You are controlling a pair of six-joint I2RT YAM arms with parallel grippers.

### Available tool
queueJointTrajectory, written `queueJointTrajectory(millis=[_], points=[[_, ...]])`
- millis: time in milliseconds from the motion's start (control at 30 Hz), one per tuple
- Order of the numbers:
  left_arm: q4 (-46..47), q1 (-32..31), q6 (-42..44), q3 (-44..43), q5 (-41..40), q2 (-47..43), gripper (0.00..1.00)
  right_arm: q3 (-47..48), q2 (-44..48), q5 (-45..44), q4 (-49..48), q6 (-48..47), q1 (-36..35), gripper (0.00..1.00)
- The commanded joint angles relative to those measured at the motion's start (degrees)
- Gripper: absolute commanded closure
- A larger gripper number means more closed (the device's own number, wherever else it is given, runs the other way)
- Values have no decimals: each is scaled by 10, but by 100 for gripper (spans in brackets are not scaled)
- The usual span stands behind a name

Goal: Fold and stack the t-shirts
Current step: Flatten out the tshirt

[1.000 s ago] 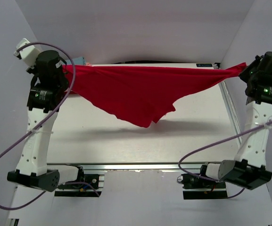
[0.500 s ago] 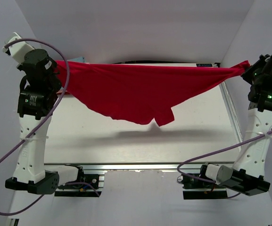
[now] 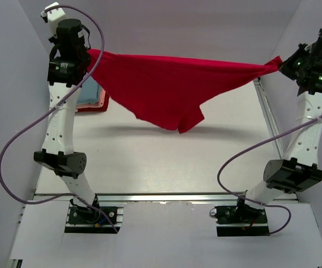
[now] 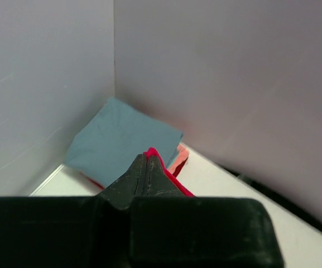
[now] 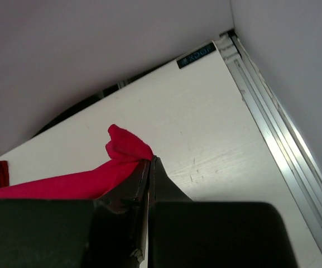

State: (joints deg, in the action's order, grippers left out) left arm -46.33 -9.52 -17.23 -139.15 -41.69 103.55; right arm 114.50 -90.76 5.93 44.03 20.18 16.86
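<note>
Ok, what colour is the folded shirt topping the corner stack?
Light blue; the folded cloth t-shirt shows best in the left wrist view.

The white table (image 3: 161,162) bears folded t-shirts (image 4: 121,139) stacked at its far-left corner.

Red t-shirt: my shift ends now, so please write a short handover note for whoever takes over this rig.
Left gripper: shut on one end of the red t-shirt.
Right gripper: shut on the other end.
Shirt hangs stretched between both arms, above the table, unfolded.
Done: a folded stack, light blue on top, lies in the far-left corner.
Left: lay the red shirt flat, fold it, add it to the stack.
</note>
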Motion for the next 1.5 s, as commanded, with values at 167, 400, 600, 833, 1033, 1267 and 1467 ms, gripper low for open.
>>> queueJointTrajectory(millis=[167,400,600,833,1033,1267,1467], points=[[52,11,-15,260,35,-262,100,-54,60,29,-20,-19,3,100],[153,10,-123,705,127,-424,100,-216,52,24,-49,-30,-3,100],[217,-2,-162,878,187,-405,100,-85,-135,2,-4,-48,-54,100],[280,-91,-202,970,146,-318,100,42,-325,8,19,-59,-92,100],[287,-164,-221,956,114,-281,100,137,-314,36,-38,-74,-132,100],[277,-176,-219,942,93,-266,100,140,-313,33,-44,-85,-151,100],[258,-179,-214,949,82,-295,100,64,-282,41,-106,-87,-155,100]])
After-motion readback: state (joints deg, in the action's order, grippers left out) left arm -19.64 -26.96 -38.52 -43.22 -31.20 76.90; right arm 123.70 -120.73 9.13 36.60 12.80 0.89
